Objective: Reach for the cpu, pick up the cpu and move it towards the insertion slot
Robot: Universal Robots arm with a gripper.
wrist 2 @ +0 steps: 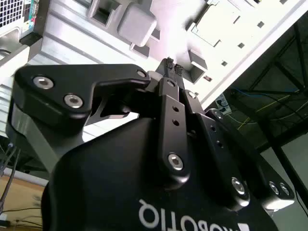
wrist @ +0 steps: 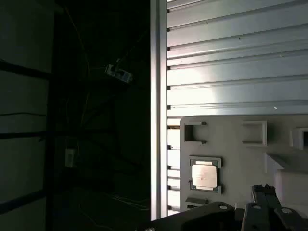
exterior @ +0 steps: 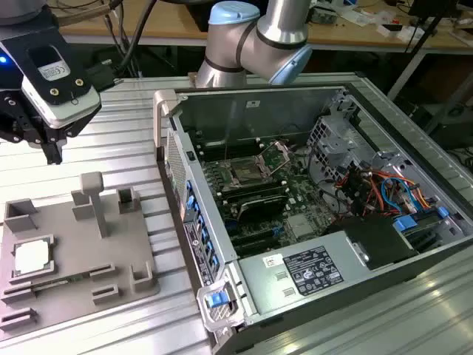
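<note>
The cpu (exterior: pixel 31 257) is a small silvery square chip lying flat in a recess of the grey fixture tray (exterior: pixel 81 251), at the exterior view's left. In the first wrist view the cpu (wrist: pixel 204 174) sits in the same recess. My gripper (exterior: pixel 52 148) hangs well above the ribbed table, behind the tray and apart from the chip. Its fingertips (wrist 2: pixel 171 65) are shut together with nothing between them. The insertion slot (exterior: pixel 247 174) is a shiny metal-framed socket on the motherboard inside the open computer case, its hinged plate (exterior: pixel 279 154) lifted.
The open computer case (exterior: pixel 310 207) fills the exterior view's right, with its wall (exterior: pixel 174 155) standing between the tray and the motherboard. Upright posts (exterior: pixel 92 200) rise from the tray. The table edge (wrist: pixel 159 115) drops off into a dark area beside the tray.
</note>
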